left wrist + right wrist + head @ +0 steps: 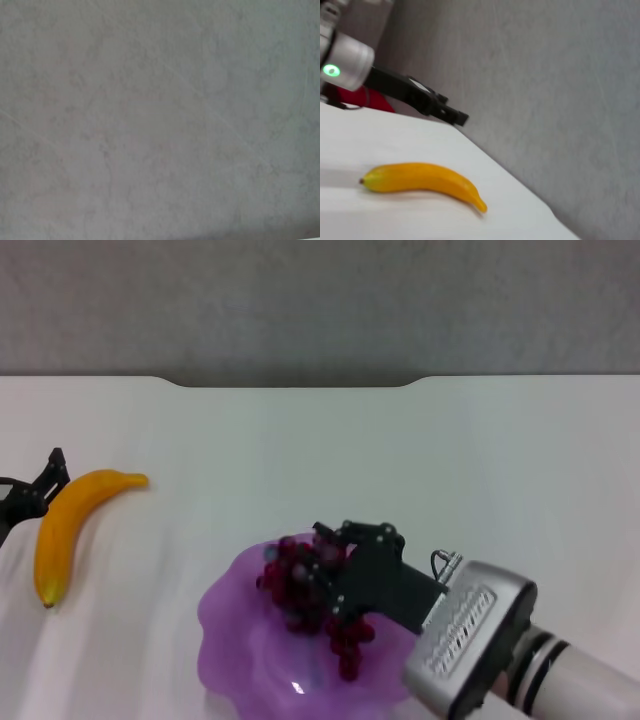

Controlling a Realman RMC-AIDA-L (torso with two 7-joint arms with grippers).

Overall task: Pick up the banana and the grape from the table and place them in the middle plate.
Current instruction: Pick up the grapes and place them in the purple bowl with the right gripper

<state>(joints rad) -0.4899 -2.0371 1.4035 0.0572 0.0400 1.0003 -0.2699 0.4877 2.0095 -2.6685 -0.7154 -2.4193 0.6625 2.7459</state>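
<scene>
Grapes, a tapering bunch of dark red-purple grapes (312, 592), hang over the translucent purple scalloped plate (232, 625), and you can see the right gripper (335, 575) opening around the bunch from the near right. The smooth curved yellow-orange banana (68, 524) lies on the glossy white table (400, 470) well to the plate's left. Just beside the banana's far end sits your left gripper (40, 485); its fingers are spread.
</scene>
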